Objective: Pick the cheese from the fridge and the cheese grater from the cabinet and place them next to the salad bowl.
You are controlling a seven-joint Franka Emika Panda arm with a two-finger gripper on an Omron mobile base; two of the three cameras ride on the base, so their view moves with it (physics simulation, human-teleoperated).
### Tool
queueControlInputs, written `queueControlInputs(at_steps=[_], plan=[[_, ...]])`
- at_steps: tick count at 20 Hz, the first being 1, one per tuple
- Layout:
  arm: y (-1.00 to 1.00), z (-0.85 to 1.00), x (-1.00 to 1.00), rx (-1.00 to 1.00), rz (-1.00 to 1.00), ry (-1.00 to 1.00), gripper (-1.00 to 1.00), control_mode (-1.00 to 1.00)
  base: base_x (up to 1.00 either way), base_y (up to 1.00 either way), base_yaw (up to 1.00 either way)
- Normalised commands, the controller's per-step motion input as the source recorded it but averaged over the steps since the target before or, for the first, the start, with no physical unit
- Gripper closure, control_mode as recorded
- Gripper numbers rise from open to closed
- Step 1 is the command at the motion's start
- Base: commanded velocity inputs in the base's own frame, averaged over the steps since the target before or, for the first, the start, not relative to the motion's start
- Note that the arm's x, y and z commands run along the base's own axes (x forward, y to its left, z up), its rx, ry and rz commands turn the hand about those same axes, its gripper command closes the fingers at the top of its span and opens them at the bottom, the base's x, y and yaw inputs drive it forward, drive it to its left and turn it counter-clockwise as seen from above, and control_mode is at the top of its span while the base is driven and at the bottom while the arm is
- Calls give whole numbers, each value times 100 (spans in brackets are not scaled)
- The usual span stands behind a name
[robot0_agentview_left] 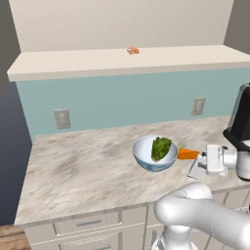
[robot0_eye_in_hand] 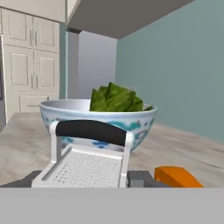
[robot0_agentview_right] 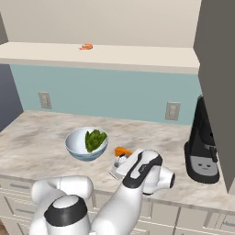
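Grey metal cheese grater (robot0_eye_in_hand: 87,164) sat pinched between the fingers (robot0_eye_in_hand: 139,178) at lower centre, just before the salad bowl (robot0_eye_in_hand: 98,120), the cheese (robot0_eye_in_hand: 177,177) beside it, so lowering it level onto the desk (robot0_agentview_left: 83,166) before releasing seemed wise.

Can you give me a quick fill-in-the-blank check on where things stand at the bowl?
1. The bowl holds green ____.
2. The orange cheese lies on the ____, close beside the bowl.
3. The grater in front of the gripper has a ____ handle.
4. A tiny pinkish item sits on the ____ above the counter.

Missing words: lettuce; counter; black; shelf
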Motion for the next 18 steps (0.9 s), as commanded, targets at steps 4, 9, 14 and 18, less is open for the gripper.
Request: queueControlInputs(at_steps=[4,9,14,18], plan=[[8,-41,23,0,8,0,100,-100,0,0,0],[29,-29,9,0,6,-6,100,-100,0,0,0],[45,-1,-16,0,0,-30,100,-100,0,0,0],[33,-1,-33,0,0,-30,100,-100,0,0,0]])
